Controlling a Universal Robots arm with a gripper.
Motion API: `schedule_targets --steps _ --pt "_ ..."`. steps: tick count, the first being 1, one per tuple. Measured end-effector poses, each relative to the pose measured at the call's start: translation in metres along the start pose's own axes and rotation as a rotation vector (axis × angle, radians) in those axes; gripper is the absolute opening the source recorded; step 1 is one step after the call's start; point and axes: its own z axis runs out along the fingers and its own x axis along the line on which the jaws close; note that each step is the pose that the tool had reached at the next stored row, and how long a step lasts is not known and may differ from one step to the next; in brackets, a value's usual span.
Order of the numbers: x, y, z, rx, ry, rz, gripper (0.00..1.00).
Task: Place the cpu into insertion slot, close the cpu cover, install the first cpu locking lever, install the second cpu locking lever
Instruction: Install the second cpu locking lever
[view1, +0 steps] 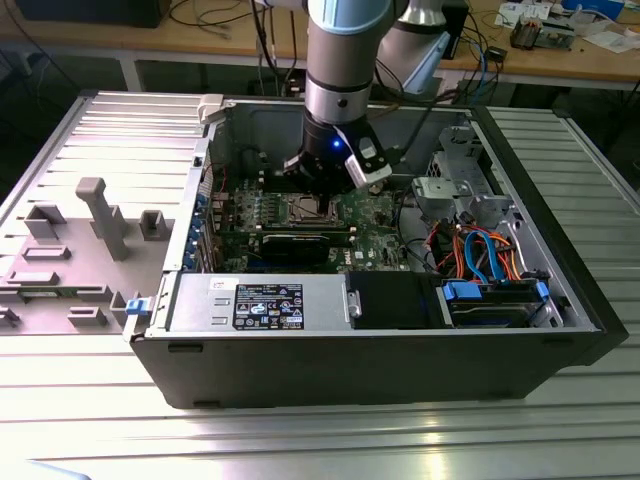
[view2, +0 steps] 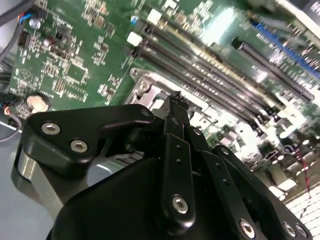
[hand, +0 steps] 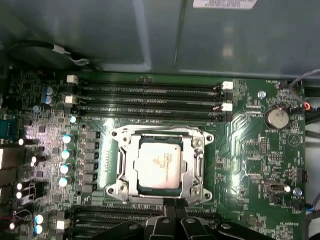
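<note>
— Hand (hand: 172, 204)?
— Hovering low inside the open computer case (view1: 560, 330), fingertips pressed together on nothing, tips poised at the near edge of the insertion slot (hand: 161, 164).
— Cpu (hand: 159, 162)?
— Already lying flat in the slot, just ahead of the fingertips, silver top facing up.
— Cpu cover (hand: 125, 157)?
— Lying down around the chip, framing it, just ahead of the tips too.
— Beyond that?
— Long memory slots (hand: 150, 97) running across the green motherboard (hand: 250, 150), farther out past the slot; more of them running right under the hand.
— Levers?
— Cannot tell; too fine to make out.
— Case itself?
— Resting on the ribbed metal bench (view1: 300, 440), the arm (view1: 340, 60) reaching down into it from above.
</note>
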Motion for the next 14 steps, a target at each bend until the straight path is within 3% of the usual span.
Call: schedule_targets --steps 3,4,5,14 --pt "0.0033 -0.004 0.0019 0.0006 0.0 0.0 0.11" --pt "0.0166 -0.0051 0.0039 0.0007 0.0 0.0 0.11" --pt "0.0191 -0.0052 0.0046 -0.0008 0.0 0.0 0.11" --pt "0.0191 -0.0053 0.0055 -0.001 0.0 0.0 0.11"
